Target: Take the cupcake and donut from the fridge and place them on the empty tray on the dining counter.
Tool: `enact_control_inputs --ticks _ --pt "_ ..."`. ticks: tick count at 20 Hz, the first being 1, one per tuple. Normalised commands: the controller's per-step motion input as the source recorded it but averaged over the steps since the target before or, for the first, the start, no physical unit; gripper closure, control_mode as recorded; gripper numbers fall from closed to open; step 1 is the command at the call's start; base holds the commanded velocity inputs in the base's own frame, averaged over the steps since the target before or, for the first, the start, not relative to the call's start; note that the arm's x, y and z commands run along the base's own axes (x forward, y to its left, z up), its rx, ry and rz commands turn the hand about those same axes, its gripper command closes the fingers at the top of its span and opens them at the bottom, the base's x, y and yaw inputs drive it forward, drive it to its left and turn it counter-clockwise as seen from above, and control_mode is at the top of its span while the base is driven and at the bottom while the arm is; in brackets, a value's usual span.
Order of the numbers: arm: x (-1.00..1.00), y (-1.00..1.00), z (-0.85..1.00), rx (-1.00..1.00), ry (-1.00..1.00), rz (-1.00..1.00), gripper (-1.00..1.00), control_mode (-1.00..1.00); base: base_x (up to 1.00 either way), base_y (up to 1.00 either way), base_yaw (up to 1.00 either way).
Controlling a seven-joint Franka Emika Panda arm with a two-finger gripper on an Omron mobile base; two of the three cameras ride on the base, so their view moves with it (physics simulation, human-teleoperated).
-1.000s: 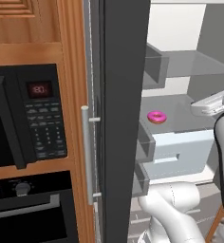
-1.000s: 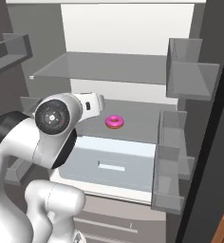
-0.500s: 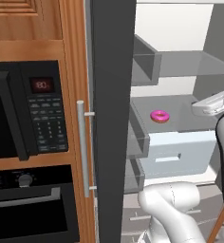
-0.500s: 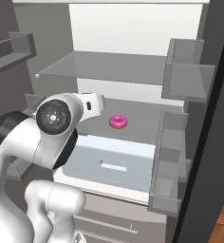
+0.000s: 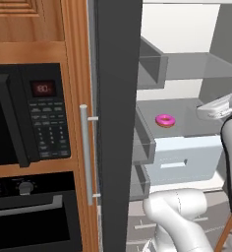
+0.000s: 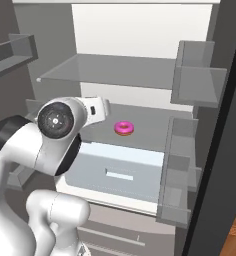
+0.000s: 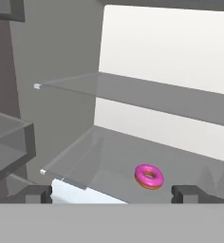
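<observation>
Change since a second ago: both base views have slid sideways across the tall grey stainless fridge (image 6: 140, 75), so the base has shifted; the small ring donut with bright pink icing (image 6: 124, 128) has not moved on its shelf.
Donut: lies flat on the grey middle shelf (image 7: 99, 156), near its front edge, above the pale blue-white drawer (image 6: 120, 172).
Cupcake: I cannot find it in any view.
Why the fridge stands so: its dark door (image 5: 115, 123) is swung wide, giving the arm a free path to the shelf.
Gripper (image 7: 113, 193): fingers spread fully apart, nothing between them; the donut sits just ahead, between the two tips and nearer one of them.
Arm pose: elbow raised in front of the fridge, forearm and white hand (image 5: 215, 107) reaching level toward the shelf, short of the donut.
Step in hand: probably the approach to the donut.
</observation>
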Motion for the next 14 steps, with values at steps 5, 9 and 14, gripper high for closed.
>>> enact_control_inputs --ticks 5,9,14 --pt "0.45 0.07 -0.11 0.0 0.32 -0.07 -1.0 -1.0 0.0 0.0 0.0" --pt "0.36 0.0 -0.5 -0.03 0.26 -0.06 -1.0 -1.0 0.0 0.0 0.0" --pt "0.28 -0.03 -0.62 -0.05 0.17 -0.05 -1.0 -1.0 0.0 0.0 0.0"
